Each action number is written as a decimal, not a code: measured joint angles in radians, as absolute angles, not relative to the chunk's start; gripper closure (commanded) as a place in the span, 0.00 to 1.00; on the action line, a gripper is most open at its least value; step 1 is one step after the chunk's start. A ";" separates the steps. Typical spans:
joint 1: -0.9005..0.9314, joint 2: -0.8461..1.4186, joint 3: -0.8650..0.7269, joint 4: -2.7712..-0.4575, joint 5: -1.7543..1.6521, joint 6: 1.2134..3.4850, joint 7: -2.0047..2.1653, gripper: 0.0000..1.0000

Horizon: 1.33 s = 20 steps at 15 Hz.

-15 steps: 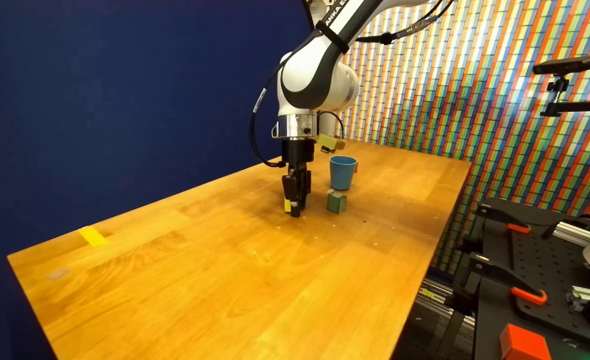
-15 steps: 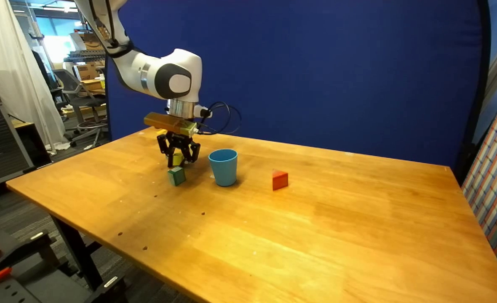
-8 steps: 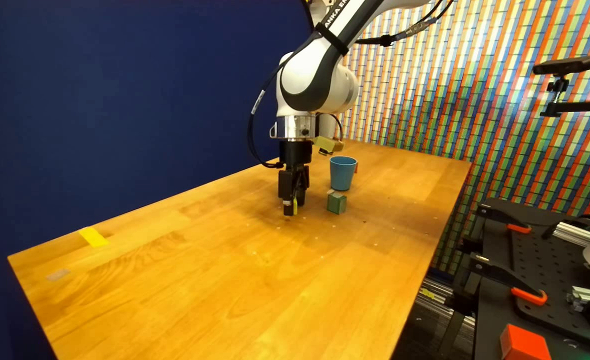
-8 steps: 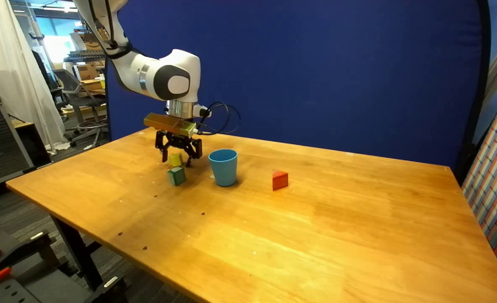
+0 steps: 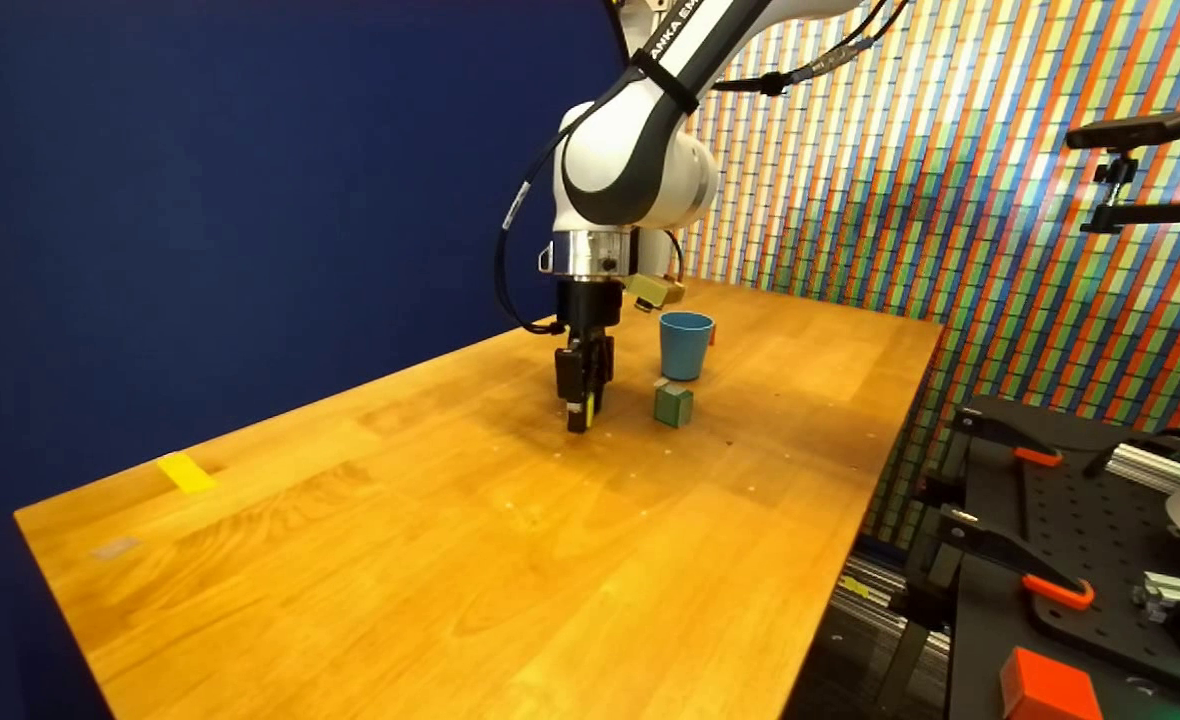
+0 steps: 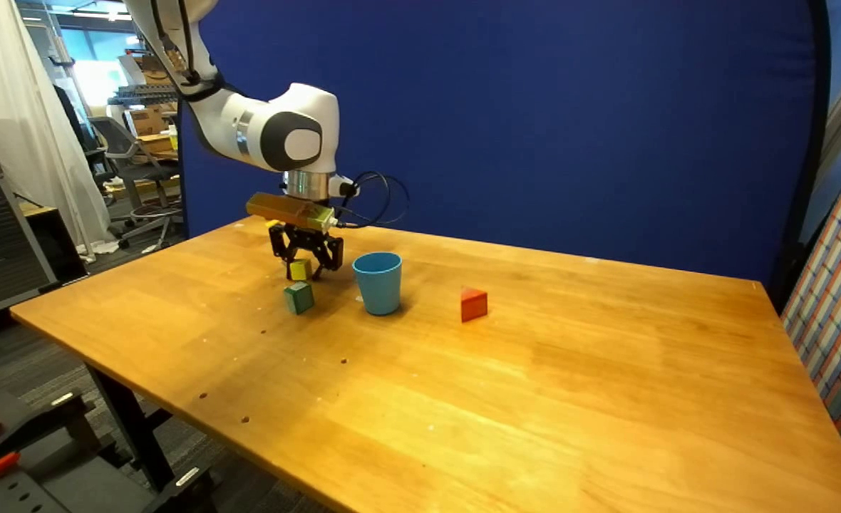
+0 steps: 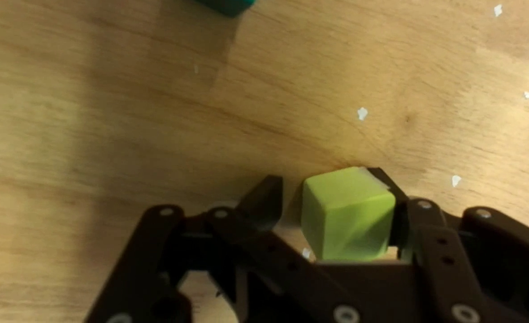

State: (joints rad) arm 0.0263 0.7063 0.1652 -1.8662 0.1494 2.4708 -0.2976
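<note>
Wrist view: the hand (image 7: 331, 197) stands spread around a yellow-green block (image 7: 349, 217), with a gap showing at one finger (image 7: 266, 204); the opposite one lies against the block or just beside it, I cannot tell which. The block appears to rest on the tabletop (image 6: 606, 399), nearer the edge along the blue backdrop (image 6: 499, 128) than the opposite edge. A green block (image 6: 299, 298) sits near it, farther from the backdrop edge, and a blue cup (image 6: 378, 286) stands upright near both. The yellow-green block looks light, stiff and sturdy, probably painted wood, so a firm squeeze should be safe. Its smooth faces may slip or swivel; best hold is on two opposite flat faces, centred, clear of the corners.
</note>
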 measured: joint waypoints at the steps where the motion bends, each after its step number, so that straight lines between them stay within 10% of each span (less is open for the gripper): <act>1: 0.026 0.706 0.168 -1.866 0.149 2.472 -0.298 0.82; 20: -0.035 0.465 -0.098 -1.951 0.057 2.545 0.018 0.86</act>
State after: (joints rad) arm -0.0352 0.4652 -0.0983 -1.9509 0.0566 2.5449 0.0182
